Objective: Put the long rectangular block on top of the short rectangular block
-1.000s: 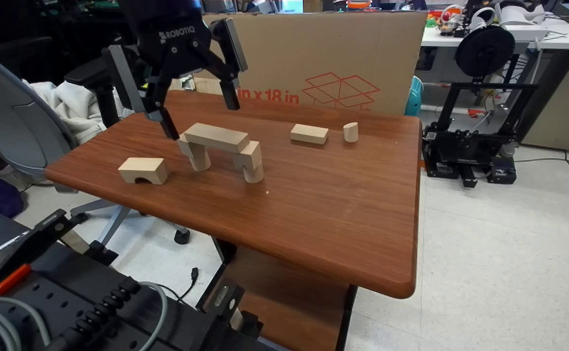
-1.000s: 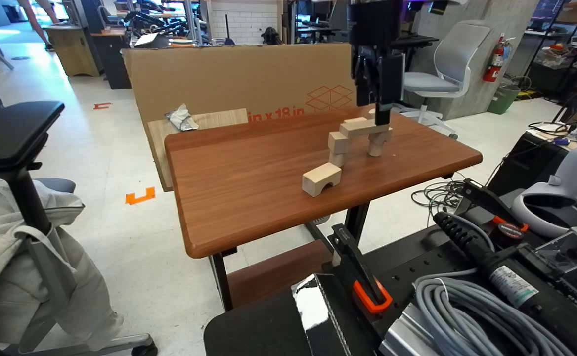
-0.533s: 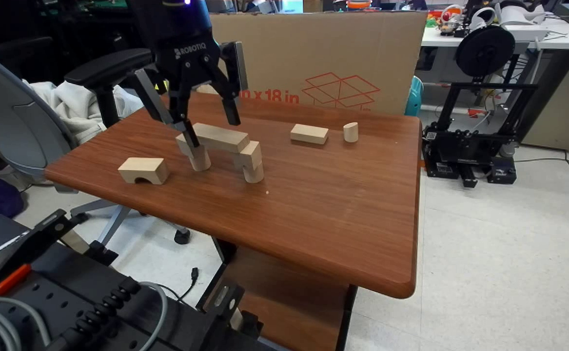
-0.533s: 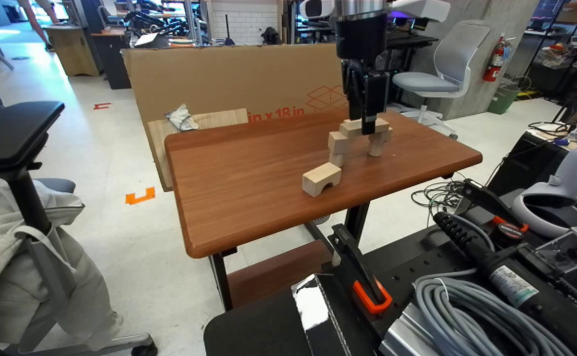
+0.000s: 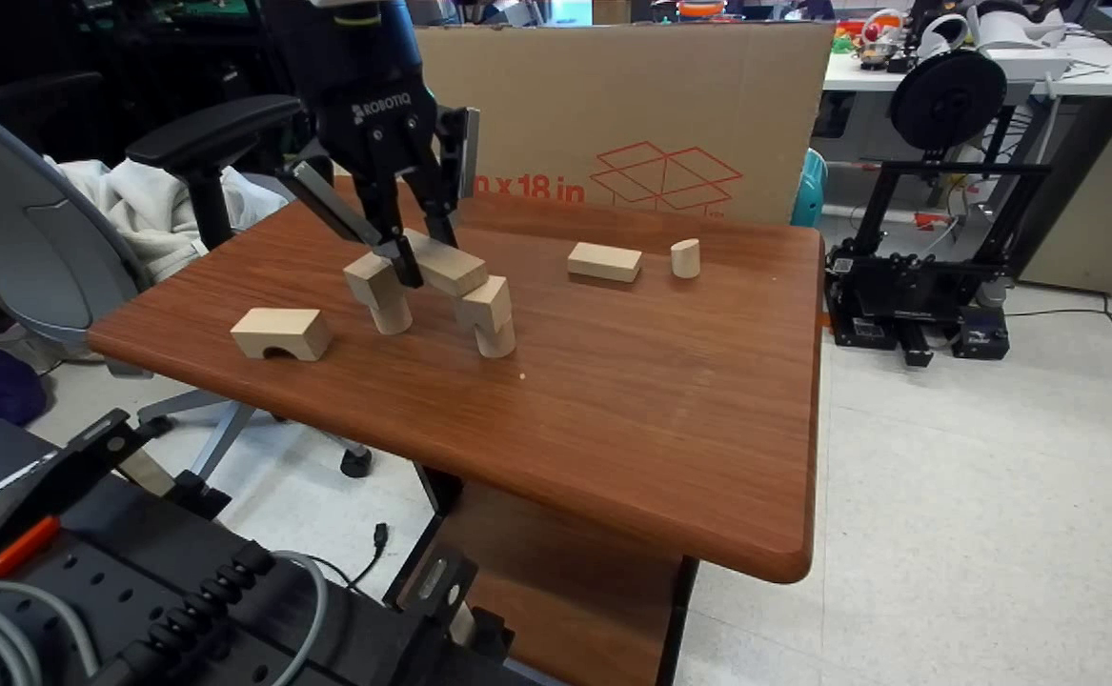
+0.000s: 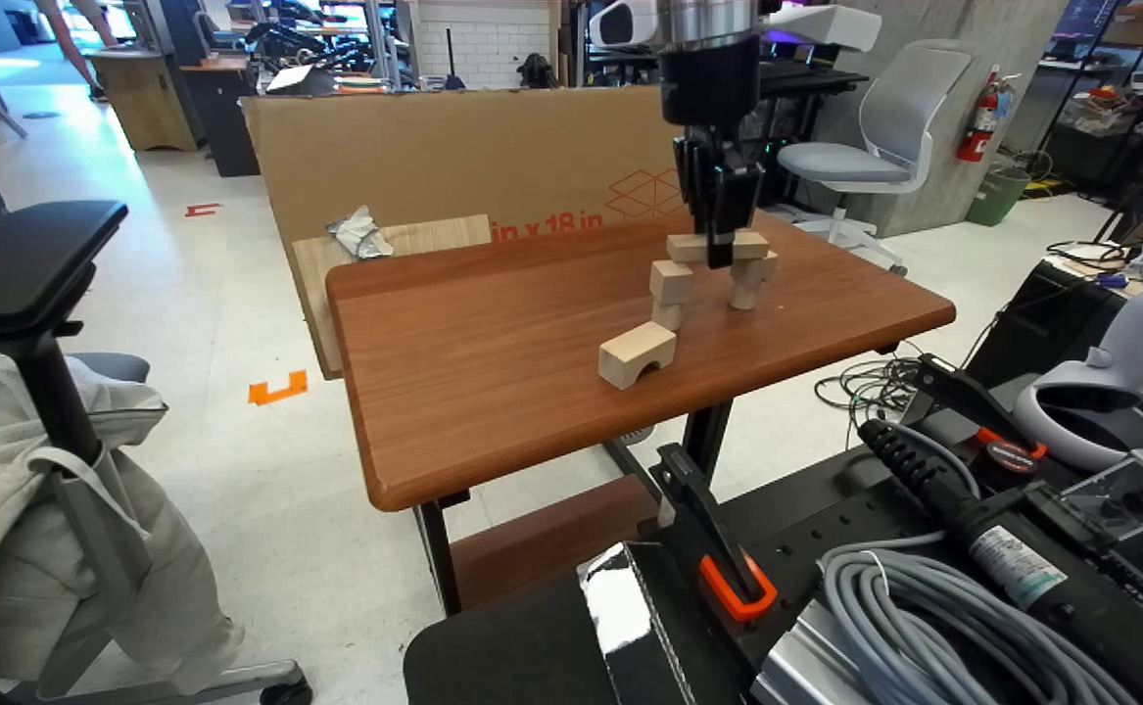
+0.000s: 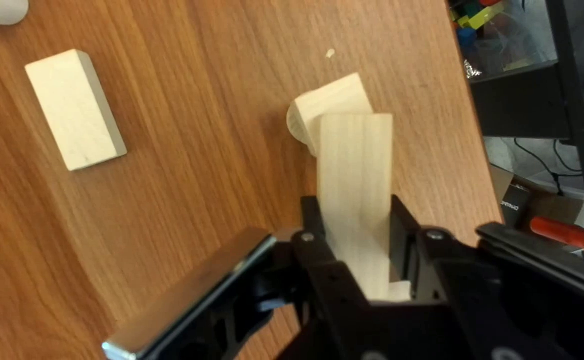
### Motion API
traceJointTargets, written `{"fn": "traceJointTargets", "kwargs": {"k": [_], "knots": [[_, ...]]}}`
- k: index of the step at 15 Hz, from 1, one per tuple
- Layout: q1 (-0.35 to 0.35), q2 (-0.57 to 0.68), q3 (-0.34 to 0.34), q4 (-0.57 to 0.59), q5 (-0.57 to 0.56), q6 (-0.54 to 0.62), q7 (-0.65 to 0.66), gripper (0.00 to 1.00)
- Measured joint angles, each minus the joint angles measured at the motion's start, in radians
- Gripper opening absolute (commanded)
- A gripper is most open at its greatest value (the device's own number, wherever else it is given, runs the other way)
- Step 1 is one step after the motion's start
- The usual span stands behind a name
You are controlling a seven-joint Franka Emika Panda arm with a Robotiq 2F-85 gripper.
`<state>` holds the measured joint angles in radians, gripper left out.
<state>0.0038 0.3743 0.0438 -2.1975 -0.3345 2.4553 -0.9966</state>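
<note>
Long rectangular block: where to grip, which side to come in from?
Mid-length, across its width, from above. The long rectangular block has parallel long sides and an exposed top; one end overlies a wooden block that a grip there might knock, and the middle should balance best. The gripper straddles that middle.

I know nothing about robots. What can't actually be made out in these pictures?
Long block: in the wrist view, the gripper covers its lower part.
Arm: cut off by the top edge in both exterior views.
Cylinder: cut off by the wrist view's top-left corner.
Red lettering: its start is behind the gripper in an exterior view.
Speck: too small in the wrist view to identify.
</note>
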Motion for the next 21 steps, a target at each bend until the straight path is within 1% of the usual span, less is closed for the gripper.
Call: {"fn": "traceJointTargets", "kwargs": {"k": [5, 8, 10, 14, 18, 21], "knots": [[0.005, -0.038, 0.000, 0.022, -0.018, 0.000, 0.034, 0.08], [0.006, -0.066, -0.002, 0.063, -0.068, 0.000, 0.064, 0.08], [0.007, -0.061, -0.006, 0.100, -0.111, 0.000, 0.082, 0.08], [0.010, 0.005, -0.010, 0.174, -0.177, 0.000, 0.104, 0.08], [0.014, 0.101, -0.008, 0.244, -0.183, 0.000, 0.099, 0.08], [0.012, 0.149, -0.011, 0.292, -0.183, 0.000, 0.074, 0.08]]}}
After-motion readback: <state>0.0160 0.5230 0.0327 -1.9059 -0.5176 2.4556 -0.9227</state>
